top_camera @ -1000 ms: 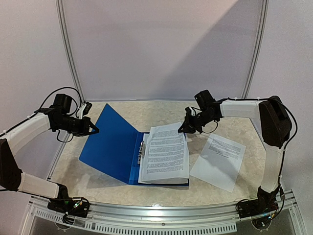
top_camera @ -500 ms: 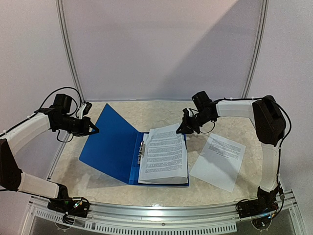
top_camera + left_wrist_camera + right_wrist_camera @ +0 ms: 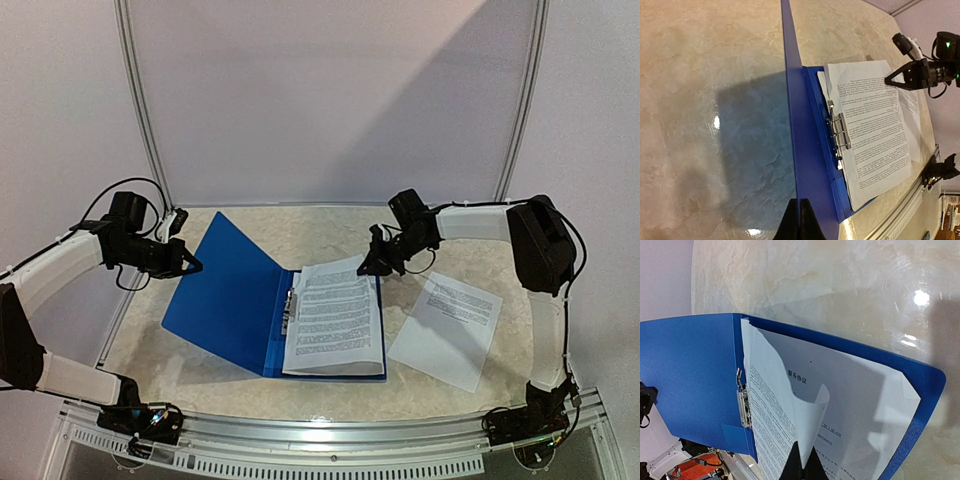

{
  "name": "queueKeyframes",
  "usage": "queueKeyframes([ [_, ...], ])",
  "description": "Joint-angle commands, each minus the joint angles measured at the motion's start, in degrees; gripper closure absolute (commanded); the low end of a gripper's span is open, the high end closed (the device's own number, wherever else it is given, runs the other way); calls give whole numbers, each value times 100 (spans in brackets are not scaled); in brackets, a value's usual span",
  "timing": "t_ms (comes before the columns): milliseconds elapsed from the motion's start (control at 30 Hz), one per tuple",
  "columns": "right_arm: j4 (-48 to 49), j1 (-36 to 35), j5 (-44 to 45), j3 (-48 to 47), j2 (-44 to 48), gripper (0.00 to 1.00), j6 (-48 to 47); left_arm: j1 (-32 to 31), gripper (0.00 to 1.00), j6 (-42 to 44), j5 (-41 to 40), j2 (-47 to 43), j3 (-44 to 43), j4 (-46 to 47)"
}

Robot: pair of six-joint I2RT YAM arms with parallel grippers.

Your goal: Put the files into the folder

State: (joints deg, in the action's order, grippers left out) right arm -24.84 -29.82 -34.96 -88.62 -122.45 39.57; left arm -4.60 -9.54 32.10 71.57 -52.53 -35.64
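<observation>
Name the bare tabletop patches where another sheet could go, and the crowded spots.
Bare: far strip of table between back wall and folder; the near strip between folder and front rail. Crowded: the gap between folder and loose sheet, by the right gripper.

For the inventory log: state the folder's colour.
Royal blue folder, clearest in the right wrist view.
</observation>
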Motion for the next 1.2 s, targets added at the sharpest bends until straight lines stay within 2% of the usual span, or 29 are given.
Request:
queueKeyframes([
  [0,59,38,-124,-128,-205,100,-42,30,100,38,14,-73,45,-10],
  [800,148,-12,-157,-302,-514,100,8,32,100,48,7,-52,50,-7],
  [1067,-28,-18,-99,-374,-540,84,-99,34,100,44,7,-47,58,4],
  [1167,-98,-26,-45,-375,-513,74,-105,29,100,48,7,-53,55,4],
])
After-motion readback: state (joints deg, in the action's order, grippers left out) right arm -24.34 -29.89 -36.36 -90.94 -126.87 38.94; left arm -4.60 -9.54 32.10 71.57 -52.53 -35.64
